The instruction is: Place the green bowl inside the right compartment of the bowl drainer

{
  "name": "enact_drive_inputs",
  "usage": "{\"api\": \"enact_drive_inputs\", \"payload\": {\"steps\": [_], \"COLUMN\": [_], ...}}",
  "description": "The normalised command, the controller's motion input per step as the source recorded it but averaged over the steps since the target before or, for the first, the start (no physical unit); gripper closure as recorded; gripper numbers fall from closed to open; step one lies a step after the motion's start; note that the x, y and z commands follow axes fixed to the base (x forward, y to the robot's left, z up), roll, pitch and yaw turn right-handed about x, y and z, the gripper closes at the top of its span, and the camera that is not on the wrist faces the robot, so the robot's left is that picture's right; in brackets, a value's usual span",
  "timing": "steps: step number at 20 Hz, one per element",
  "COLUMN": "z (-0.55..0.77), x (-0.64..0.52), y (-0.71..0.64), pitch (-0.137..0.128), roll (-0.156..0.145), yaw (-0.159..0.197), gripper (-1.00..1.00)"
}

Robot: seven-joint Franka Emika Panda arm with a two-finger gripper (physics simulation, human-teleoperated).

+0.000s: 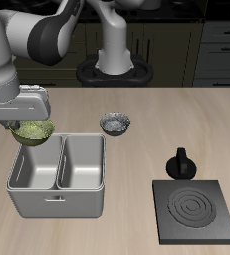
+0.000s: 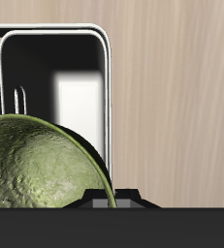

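The green bowl [image 1: 33,130] hangs tilted in the air, with my gripper [image 1: 28,120] shut on its rim. It sits just above the back rim of the bowl drainer [image 1: 57,197], over the right compartment [image 1: 32,165]. In the wrist view the bowl's olive, mottled inside [image 2: 41,170] fills the area close to the gripper. Beyond it one deep well [image 2: 80,92] of the drainer shows, bounded by a bright metal rim [image 2: 110,87]. My fingertips are partly hidden by the bowl and the gripper body.
A grey-white patterned bowl [image 1: 116,124] rests on the table just behind the drainer's other well. Nearer the front edge lies a flat dark square plate [image 1: 196,211] with rings, and a small black object [image 1: 181,163] stands behind it.
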Motion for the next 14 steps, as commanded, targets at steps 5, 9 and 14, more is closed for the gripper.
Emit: {"api": "enact_drive_inputs", "payload": {"steps": [5, 9, 14], "z": [-0.09, -0.04, 0.18], "x": [-0.02, -0.05, -0.16], "y": [-0.01, -0.01, 0.1], "pitch": [0.013, -0.003, -0.039], "roll": [-0.006, 0.041, 0.041], "yaw": [-0.001, 0.005, -0.006], "gripper": [-1.0, -1.0, -1.0]}}
